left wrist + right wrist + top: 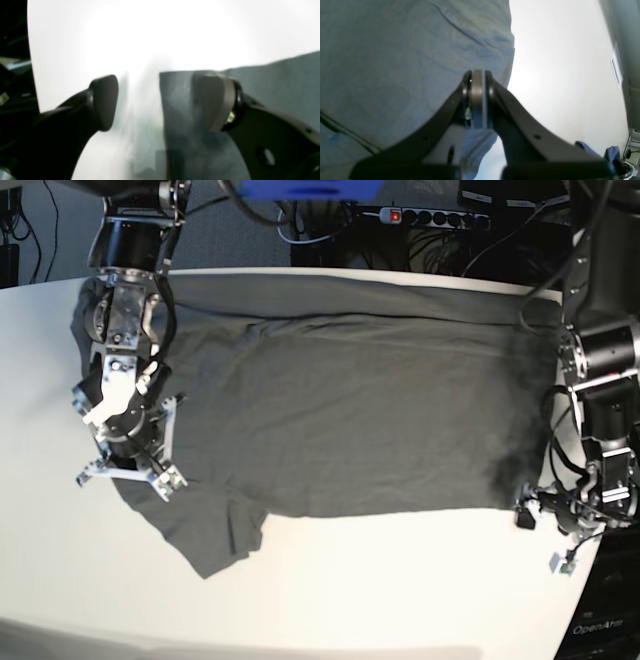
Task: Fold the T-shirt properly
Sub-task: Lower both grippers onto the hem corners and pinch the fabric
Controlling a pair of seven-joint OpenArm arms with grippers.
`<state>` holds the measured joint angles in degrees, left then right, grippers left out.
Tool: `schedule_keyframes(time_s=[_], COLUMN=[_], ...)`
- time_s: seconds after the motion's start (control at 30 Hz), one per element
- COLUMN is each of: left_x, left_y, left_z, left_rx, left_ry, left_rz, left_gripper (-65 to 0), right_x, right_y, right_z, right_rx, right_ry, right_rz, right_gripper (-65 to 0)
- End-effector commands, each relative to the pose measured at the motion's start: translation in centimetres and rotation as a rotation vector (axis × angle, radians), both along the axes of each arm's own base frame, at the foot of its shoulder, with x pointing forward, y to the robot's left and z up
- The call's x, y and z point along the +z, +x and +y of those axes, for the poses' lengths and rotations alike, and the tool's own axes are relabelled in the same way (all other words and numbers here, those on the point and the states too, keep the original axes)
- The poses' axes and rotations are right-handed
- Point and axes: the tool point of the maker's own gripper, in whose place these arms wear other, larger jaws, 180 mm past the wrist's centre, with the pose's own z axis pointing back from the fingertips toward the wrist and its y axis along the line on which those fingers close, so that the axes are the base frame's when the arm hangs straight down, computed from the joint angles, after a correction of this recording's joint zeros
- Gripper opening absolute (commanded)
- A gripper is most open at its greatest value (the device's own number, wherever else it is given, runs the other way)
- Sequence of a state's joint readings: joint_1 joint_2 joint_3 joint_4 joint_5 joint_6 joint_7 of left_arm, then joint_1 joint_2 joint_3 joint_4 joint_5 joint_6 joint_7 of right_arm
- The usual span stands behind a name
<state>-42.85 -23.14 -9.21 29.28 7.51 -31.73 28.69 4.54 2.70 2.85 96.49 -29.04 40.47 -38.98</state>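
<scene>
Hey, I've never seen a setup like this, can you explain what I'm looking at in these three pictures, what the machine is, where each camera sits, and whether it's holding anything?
This is a robot with two arms working over a white table. The base view looks down on the whole scene. The other two pictures come from small cameras mounted on each wrist, looking along the fingers.

Spread across the table lies a dark olive-grey T-shirt, the only cloth here, which the robot is meant to fold.

The right gripper, on the left of the base view, has its jaws pressed together over the shirt near one end; whether any cloth is pinched cannot be told.

The left gripper, at the shirt's other end, stands wide open. A blurred edge of shirt hangs between its fingers, looking just released.
</scene>
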Motion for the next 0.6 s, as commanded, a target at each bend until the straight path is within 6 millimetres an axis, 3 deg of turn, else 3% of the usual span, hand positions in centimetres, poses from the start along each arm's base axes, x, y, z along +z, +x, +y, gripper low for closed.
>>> schedule_keyframes(time_s=[0.0, 0.13, 0.27, 0.57], left_x=[2.5, 1.7, -0.6, -0.8], left_y=[1.5, 0.9, -0.4, -0.3], left_z=[0.8, 0.8, 0.5, 0.6], left_rx=[0.012, 0.013, 0.023, 0.038], left_ry=[0.005, 0.002, -0.026, -0.035], left_rz=[-0.065, -0.049, 0.005, -0.011], left_gripper=[-14.9, -14.9, -14.9, -14.9], right_x=[1.6, 1.2, 1.2, 1.2], right_y=[1.0, 0.5, 0.5, 0.5], right_z=[-0.1, -0.2, -0.2, -0.1], right_rx=[0.002, 0.000, 0.000, 0.001], right_ry=[-0.003, -0.002, -0.002, -0.001], right_rz=[-0.055, -0.044, -0.044, -0.043], right_gripper=[-63.5, -63.5, -63.5, -63.5])
